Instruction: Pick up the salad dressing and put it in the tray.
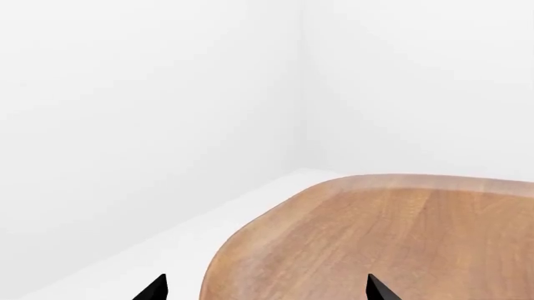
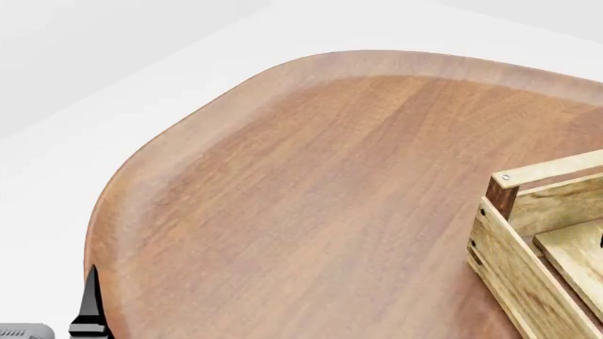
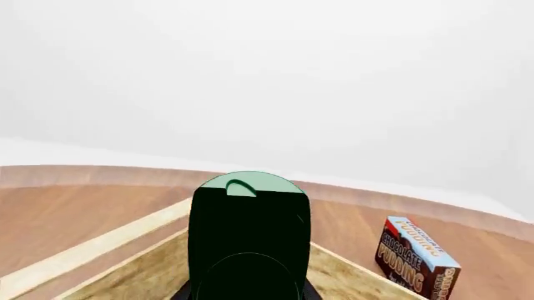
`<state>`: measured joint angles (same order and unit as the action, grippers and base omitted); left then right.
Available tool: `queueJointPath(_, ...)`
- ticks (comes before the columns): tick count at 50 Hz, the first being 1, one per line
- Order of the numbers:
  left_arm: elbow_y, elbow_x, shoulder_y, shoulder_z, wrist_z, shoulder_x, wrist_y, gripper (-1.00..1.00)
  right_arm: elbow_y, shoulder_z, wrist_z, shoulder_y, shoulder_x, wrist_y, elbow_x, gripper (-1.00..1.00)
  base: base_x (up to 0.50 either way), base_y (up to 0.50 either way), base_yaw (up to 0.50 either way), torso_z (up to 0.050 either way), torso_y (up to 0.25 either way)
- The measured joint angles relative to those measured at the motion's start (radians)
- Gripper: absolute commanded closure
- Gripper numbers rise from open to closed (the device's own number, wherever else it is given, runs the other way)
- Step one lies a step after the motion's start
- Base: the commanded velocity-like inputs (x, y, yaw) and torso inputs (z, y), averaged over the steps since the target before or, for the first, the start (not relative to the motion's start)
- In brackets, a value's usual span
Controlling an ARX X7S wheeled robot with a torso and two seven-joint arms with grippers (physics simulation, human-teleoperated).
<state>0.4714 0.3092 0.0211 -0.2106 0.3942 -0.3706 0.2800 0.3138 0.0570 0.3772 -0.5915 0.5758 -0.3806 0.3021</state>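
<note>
Right gripper [image 3: 247,294] is clamped on the salad dressing [image 3: 249,231], which I hold above the tray [image 3: 142,269] (pick done); lowering and release are left, I judge.

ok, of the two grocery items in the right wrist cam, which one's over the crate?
The salad dressing, the dark green bottle with the pale green top, sits above the tray slats. The pudding box stands on the table outside it.

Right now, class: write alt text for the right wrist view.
A dark green salad dressing bottle fills the centre, held above the wooden tray. A chocolate pudding box stands on the table beyond.
</note>
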Motion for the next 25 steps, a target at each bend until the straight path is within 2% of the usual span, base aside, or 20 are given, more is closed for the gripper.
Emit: queueJointPath(25,-0.008,-0.006,0.002,-0.012,0.009,-0.003,-0.006,-1.0,0.624,-0.02,-0.021,-0.22,0.006,0.262,-0.077,1.0,0.0,0.0,0.0,0.001,0.0)
